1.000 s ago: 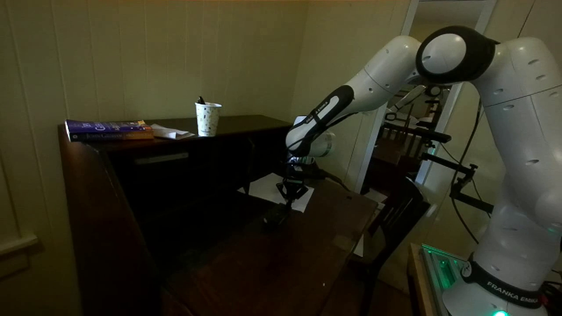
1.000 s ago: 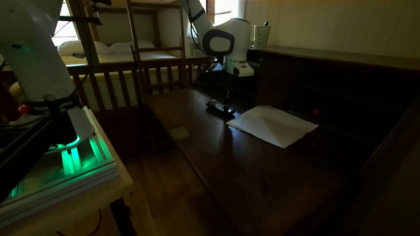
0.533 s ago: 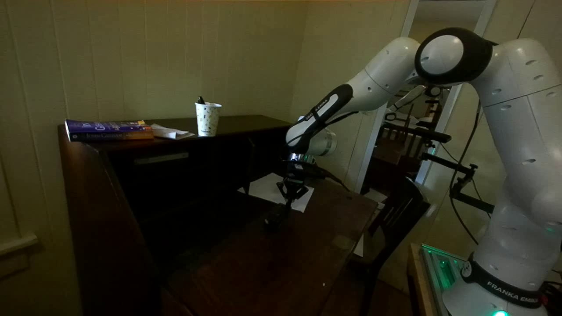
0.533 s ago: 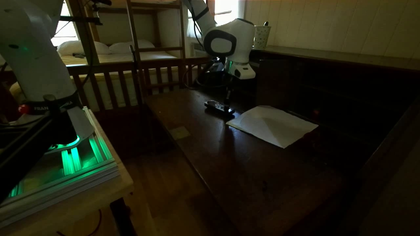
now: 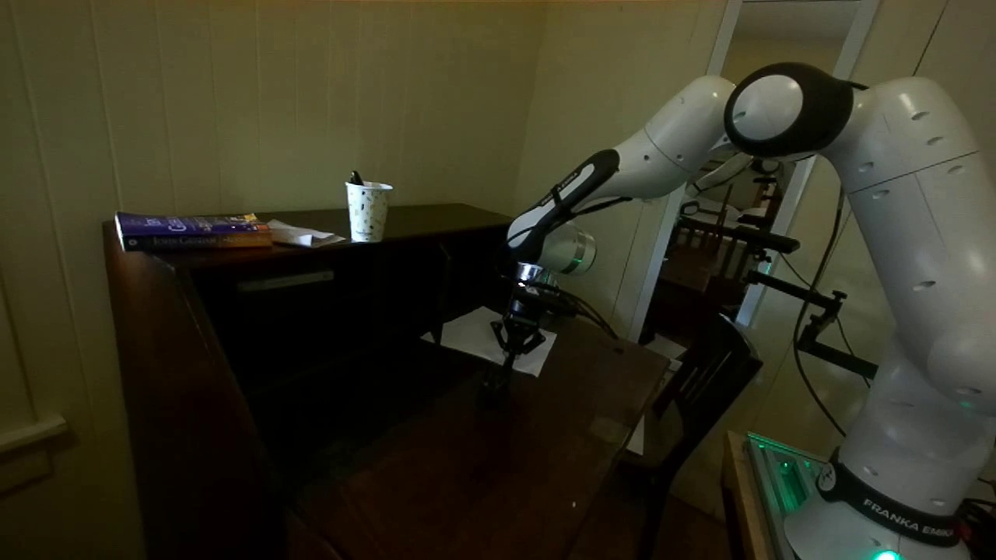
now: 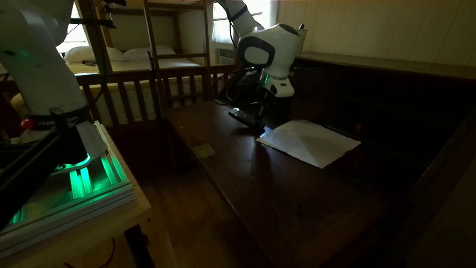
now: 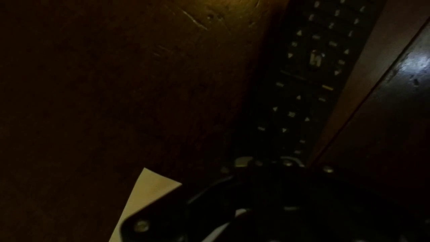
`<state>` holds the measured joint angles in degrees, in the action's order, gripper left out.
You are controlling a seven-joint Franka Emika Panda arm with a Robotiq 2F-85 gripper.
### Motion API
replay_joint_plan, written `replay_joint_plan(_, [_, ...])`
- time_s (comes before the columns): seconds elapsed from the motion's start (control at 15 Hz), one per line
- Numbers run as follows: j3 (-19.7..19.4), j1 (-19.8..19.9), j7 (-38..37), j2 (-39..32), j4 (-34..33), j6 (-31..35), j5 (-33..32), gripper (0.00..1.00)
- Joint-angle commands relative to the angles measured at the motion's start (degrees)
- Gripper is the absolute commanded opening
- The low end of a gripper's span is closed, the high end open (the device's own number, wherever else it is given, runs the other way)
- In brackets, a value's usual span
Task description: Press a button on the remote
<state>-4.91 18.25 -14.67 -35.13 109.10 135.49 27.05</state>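
A long black remote (image 7: 304,79) with pale button marks shows in the wrist view. In an exterior view the remote (image 6: 241,116) is tilted, its far end raised off the desk (image 6: 275,193). My gripper (image 6: 259,125) stands at its lower end, near the paper. In the wrist view the gripper (image 7: 268,151) looks shut, with its fingers together over that end of the remote. The fingertips are very dark there, so their exact contact is hidden. In an exterior view the gripper (image 5: 502,377) points down at the desk, and the remote is barely visible.
A white sheet of paper (image 6: 312,141) lies beside the gripper. The desk's raised shelf (image 5: 436,222) stands behind, with a cup (image 5: 368,211) and books (image 5: 191,232) on top. A chair (image 5: 700,389) stands by the desk's edge.
My gripper has stayed at about the same height and the wrist has tilted. The far end of the remote has risen off the desk, while its near end stays low under my gripper. The paper has not moved.
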Motion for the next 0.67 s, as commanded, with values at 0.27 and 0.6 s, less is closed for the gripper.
replay_joint_plan(0.27, [-0.9, -3.6, -0.2, 4.7, 4.9, 2.9, -0.4, 0.0])
replay_joint_plan(0.6, [-3.4, -7.2, -1.8, 12.1, 13.5, 10.0, -3.1, 0.27])
